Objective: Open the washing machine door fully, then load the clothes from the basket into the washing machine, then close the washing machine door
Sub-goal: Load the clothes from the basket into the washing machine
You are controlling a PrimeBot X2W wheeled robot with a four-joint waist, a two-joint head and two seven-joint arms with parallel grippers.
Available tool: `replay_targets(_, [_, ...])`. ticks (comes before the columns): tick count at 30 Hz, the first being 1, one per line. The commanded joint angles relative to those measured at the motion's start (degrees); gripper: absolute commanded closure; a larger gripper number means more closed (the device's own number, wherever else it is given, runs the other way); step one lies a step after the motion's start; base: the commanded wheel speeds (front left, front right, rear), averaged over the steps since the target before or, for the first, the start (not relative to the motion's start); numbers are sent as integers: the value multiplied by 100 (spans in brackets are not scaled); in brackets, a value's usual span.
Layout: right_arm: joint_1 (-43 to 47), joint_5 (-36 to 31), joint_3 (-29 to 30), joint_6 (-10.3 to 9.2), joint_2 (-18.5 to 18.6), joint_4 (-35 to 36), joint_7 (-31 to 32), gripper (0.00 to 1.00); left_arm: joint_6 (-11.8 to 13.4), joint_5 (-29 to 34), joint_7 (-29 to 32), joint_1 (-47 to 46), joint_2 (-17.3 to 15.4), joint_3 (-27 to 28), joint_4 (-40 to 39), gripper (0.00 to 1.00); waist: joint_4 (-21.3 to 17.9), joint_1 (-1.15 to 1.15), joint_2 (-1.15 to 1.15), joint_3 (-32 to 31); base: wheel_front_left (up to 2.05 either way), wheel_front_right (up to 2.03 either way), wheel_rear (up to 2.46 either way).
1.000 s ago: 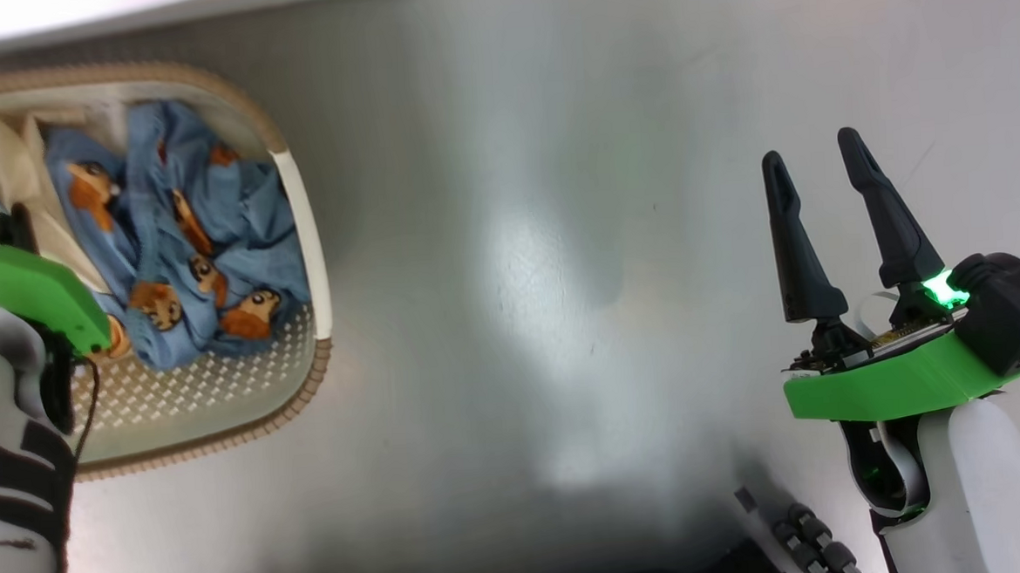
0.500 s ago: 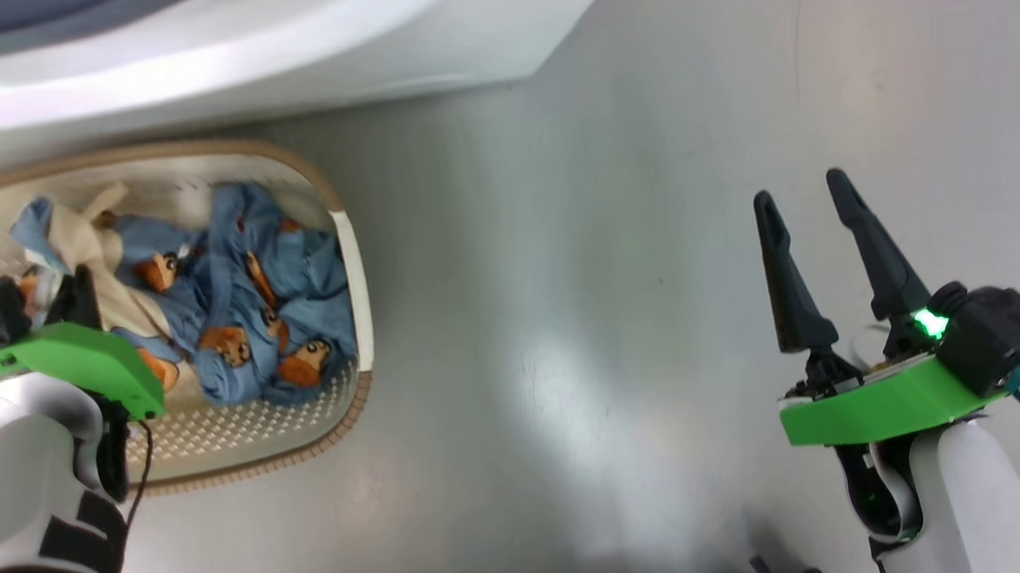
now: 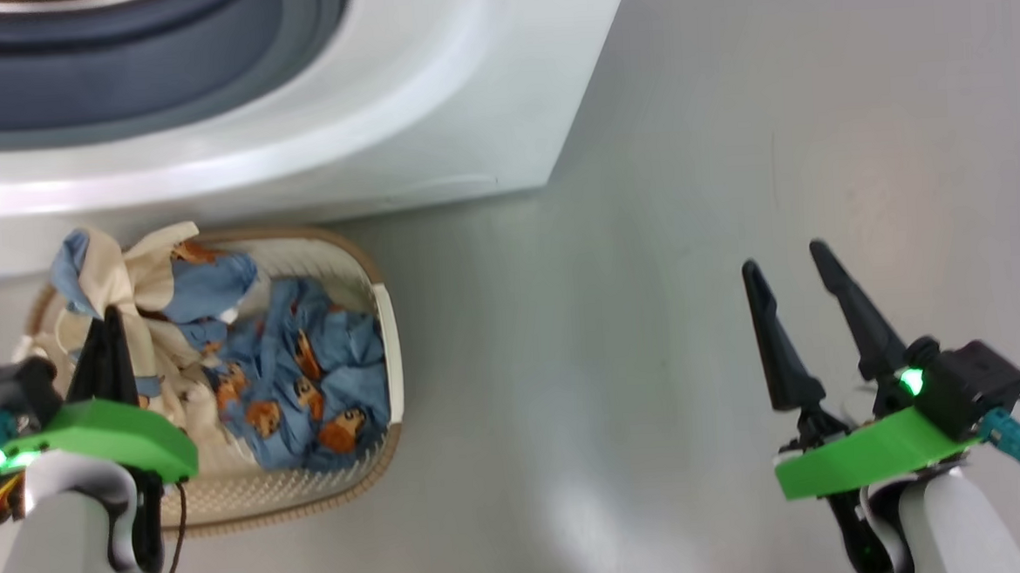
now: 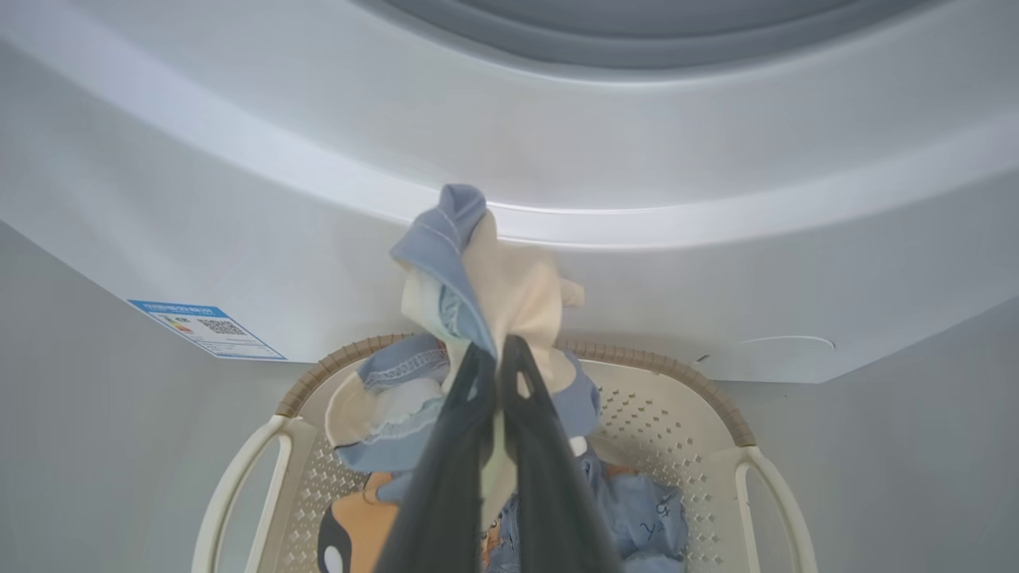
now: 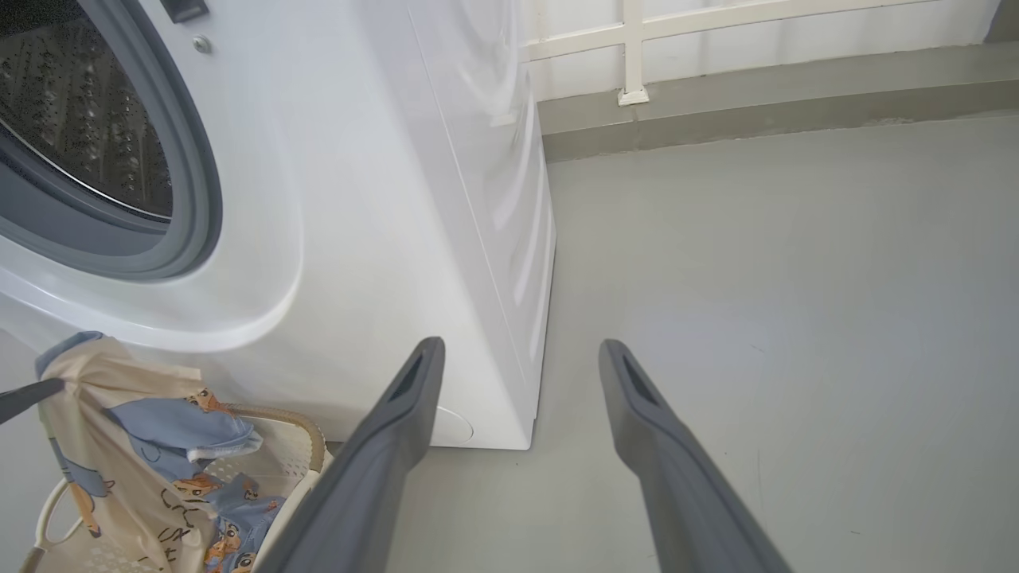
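Held garment: a cream and blue garment (image 4: 486,278) sits right at the tips of the jaws of the left gripper (image 4: 497,354). A bunch of it sticks out past the tips, and the rest hangs below them toward the basket (image 4: 661,368).
Left jaws: pressed together with almost no gap, and the cloth is pinched between them.
Left gripper position: above the left part of the basket, pointing toward the lower front of the washing machine (image 3: 431,107). In the left wrist view the bunch of cloth shows against the white front panel; I cannot tell if it touches the panel.
Other clothes: the clothes (image 3: 323,384), light blue with orange-brown cartoon figures, lie in a heap inside the basket, mostly in its right half. They lie lower than the left jaws and off to their right, and well apart from the right jaws.
Basket: it stands on the grey floor (image 3: 688,181), close against the front of the washing machine and below its round opening.
Washing machine: the grey gasket (image 5: 199,159) and the perforated steel drum (image 5: 87,119) are uncovered in the right wrist view. A small blue label (image 4: 207,329) is low on the front, near the basket.
Right gripper (image 3: 783,256): over bare floor, well apart from the basket, to the right of the corner of the machine.
Right jaws: spread wide, with nothing between them, and they touch nothing.
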State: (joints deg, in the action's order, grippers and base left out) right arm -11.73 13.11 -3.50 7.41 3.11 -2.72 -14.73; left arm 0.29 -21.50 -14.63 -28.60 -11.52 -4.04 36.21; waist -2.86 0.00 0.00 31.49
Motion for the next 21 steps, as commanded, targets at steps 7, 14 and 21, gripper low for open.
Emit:
replay_targets(7, [429,-41,-260,8,-24,-25,-27,0,94,145,-36,809,-92,336,-1209,100,-31,0,0,-987,0,0,0])
replay_targets(14, [659,-32,-379,8,-24,-116,-27,0,166,239,-37,1335,-55,432,-2189,100,-128,0,0,-1519,0,0,0])
replay_targets(21, [808,-9,-436,8,-24,-161,-27,0,243,317,-37,1752,-93,521,-2855,100,-292,0,0,-1896,0,0,0])
